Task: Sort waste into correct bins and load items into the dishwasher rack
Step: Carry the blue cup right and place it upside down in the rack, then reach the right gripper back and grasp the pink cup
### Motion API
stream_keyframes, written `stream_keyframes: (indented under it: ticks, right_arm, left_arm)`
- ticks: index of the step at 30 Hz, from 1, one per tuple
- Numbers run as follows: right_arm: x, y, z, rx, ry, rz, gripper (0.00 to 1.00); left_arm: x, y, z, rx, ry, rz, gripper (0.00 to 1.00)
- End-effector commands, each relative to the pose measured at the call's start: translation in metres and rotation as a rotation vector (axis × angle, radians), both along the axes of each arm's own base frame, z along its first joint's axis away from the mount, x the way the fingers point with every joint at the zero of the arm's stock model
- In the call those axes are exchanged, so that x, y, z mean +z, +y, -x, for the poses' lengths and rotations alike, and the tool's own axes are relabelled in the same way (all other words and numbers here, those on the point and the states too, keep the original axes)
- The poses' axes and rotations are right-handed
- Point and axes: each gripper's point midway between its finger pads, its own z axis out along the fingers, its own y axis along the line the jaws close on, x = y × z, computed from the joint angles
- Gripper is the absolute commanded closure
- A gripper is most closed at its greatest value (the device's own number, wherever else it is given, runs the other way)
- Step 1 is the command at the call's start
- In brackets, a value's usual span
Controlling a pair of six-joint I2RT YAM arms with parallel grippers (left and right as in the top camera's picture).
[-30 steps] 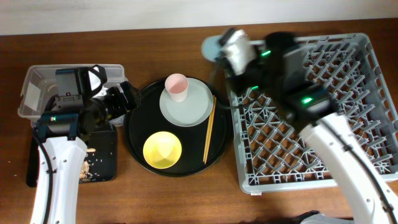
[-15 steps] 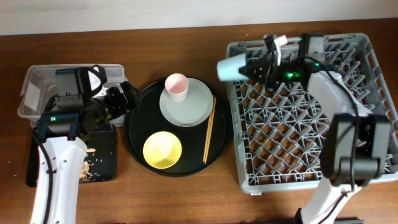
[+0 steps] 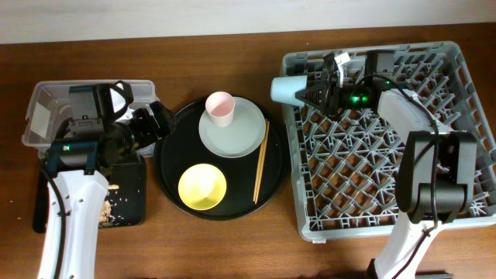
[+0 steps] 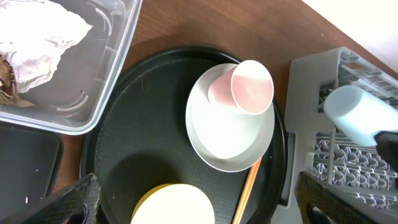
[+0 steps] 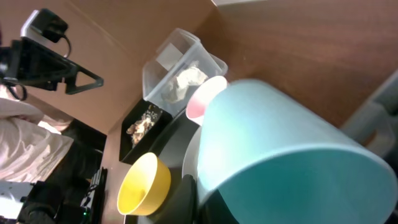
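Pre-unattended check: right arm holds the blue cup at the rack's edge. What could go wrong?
1. The light blue cup lies sideways in the right gripper, over the left rim of the dishwasher rack; released, it might roll onto the table.
2. Turning it mouth-down could catch it on the pegs.
3. The pink cup stands on the plate; lifting the plate first could tip it.

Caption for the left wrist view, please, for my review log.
Pink cup on the pale plate in the round black tray; light blue cup over the rack edge.

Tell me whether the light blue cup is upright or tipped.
Tipped: the light blue cup lies sideways, held by the right gripper.
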Motion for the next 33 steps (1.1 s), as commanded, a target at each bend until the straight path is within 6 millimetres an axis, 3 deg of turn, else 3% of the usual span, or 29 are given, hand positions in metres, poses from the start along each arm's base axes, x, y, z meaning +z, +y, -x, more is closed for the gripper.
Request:
stream_keyframes:
  ticks: [1,10,18,25,29,33]
  right_arm:
    - [-0.031,-0.010,-0.003,-0.072,0.082,0.135,0.96]
    - [-0.042,-0.032,0.024,-0.067,0.190,0.146,0.96]
    - [-0.042,-0.043,0.030,-0.089,0.249,0.138,0.96]
    - [-0.025,-0.058,0.032,-0.129,0.239,0.139,0.91]
    - [-0.018,-0.070,0.030,-0.182,0.225,0.230,0.84]
    - [-0.008,-0.087,0.031,-0.277,0.227,0.382,0.84]
  left_arm:
    - [0.003,0.001,-0.001,-0.005,-0.013,-0.011,0.01]
    - [0.003,0.001,-0.001,-0.005,-0.013,-0.011,0.01]
    - [0.003,0.001,-0.001,-0.005,-0.013,-0.011,0.01]
    - [0.003,0.001,-0.001,-0.005,-0.013,-0.011,0.01]
    - [0.003,0.001,-0.001,-0.006,-0.013,-0.011,0.01]
    - [0.003,0.001,-0.001,-0.005,-0.013,-0.011,0.01]
